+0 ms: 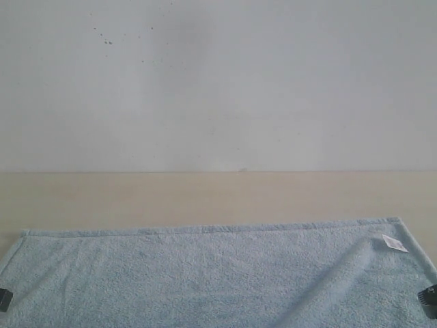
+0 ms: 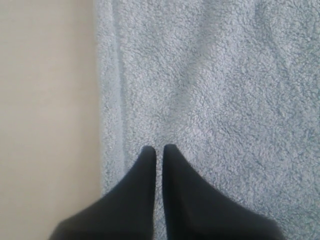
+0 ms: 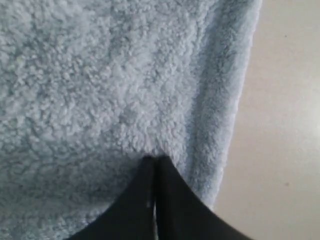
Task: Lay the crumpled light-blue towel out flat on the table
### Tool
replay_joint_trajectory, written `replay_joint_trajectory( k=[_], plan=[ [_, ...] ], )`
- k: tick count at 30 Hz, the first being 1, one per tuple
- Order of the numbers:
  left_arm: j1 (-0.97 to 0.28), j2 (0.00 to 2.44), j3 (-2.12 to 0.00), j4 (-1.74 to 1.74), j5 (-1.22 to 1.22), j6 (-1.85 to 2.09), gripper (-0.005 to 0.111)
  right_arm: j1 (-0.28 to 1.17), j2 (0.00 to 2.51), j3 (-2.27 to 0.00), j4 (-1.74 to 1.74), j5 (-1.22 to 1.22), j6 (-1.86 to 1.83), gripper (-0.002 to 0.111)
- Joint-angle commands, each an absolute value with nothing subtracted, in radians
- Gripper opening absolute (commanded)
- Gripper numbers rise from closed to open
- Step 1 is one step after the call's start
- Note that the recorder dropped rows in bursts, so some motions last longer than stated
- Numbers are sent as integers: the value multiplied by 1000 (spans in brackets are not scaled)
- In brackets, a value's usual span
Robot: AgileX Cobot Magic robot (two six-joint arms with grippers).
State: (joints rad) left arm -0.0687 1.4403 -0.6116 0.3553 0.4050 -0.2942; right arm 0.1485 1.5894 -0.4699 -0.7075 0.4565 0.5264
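The light-blue towel (image 1: 205, 273) lies spread wide across the near part of the beige table (image 1: 205, 195), its far hem straight and a white tag (image 1: 394, 242) near its far right corner. A soft ridge runs from that corner toward the lower left. My left gripper (image 1: 3, 298) is at the towel's left edge and my right gripper (image 1: 429, 298) at its right edge. In the left wrist view the left gripper (image 2: 159, 148) is shut with terry fibres in the thin slit between its fingers. In the right wrist view the right gripper (image 3: 153, 159) is shut on puckered towel (image 3: 90, 75) beside the hem.
Bare table (image 2: 45, 100) shows just outside the towel's left hem, and more table (image 3: 285, 125) outside its right hem. A plain white wall (image 1: 218, 82) rises behind the table's far edge.
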Motion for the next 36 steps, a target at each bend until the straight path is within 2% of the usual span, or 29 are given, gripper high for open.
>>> replay_joint_trajectory(
  k=[1, 12, 31, 36],
  plan=[
    [-71, 1442, -615, 343, 390, -302, 4, 149, 1593, -473, -724, 571, 575, 0],
    [-71, 1442, -615, 332, 388, -302, 4, 149, 1593, -460, -755, 697, 679, 0],
    [-71, 1442, -615, 325, 384, -302, 4, 149, 1513, -473, -781, 325, 667, 0],
    [-71, 1442, -615, 325, 382, -302, 4, 149, 1571, -473, -781, 333, 671, 0]
  ],
)
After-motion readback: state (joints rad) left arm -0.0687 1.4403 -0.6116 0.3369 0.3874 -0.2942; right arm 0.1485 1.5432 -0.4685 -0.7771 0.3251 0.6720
